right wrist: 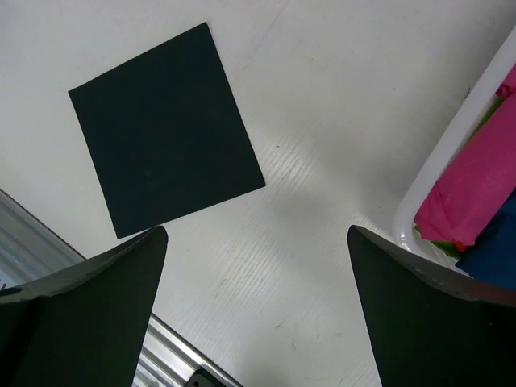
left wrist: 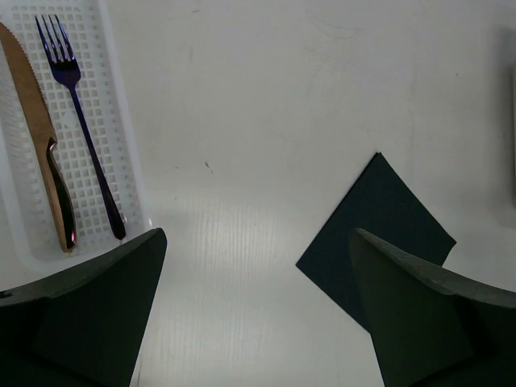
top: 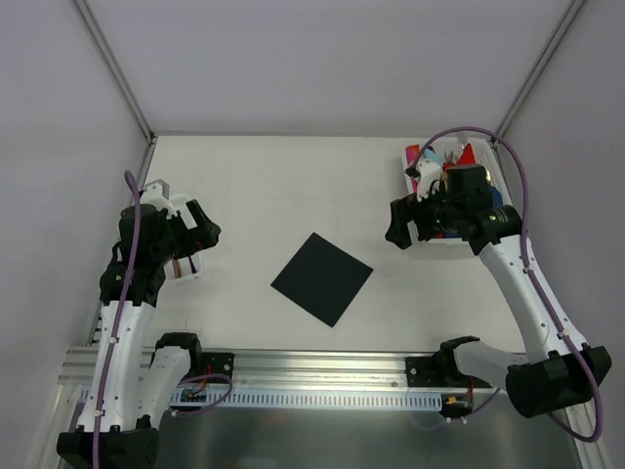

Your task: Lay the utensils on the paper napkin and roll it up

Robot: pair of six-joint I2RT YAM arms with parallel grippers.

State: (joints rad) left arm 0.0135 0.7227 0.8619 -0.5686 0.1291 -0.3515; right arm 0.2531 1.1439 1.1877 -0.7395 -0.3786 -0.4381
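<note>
Left fingers (left wrist: 97, 314) stood spread wide, pinching nothing, raised above the counter (top: 273, 186) on its left side. Right fingers (right wrist: 427, 314) stood likewise spread wide and empty, raised above the counter on the right side.

The paper napkin (top: 322, 278) lay flat and unrolled near the middle of the counter. It was a single near-black square turned corner-on to the near edge. It sat between the two arms and clear of both sets of fingers.

A white perforated tray (left wrist: 117, 97) sat on the left side of the counter, just beside the left fingers. In it a dark blue fork (left wrist: 84, 141) and a copper-coloured knife (left wrist: 39, 129) lay side by side, close together, well apart from the napkin.

A white bin (right wrist: 451, 153) stood at the far right of the counter, just right of the right fingers. It held a pink napkin (right wrist: 476, 189) and a blue one (right wrist: 493, 254). Its other contents could not be made out.
</note>
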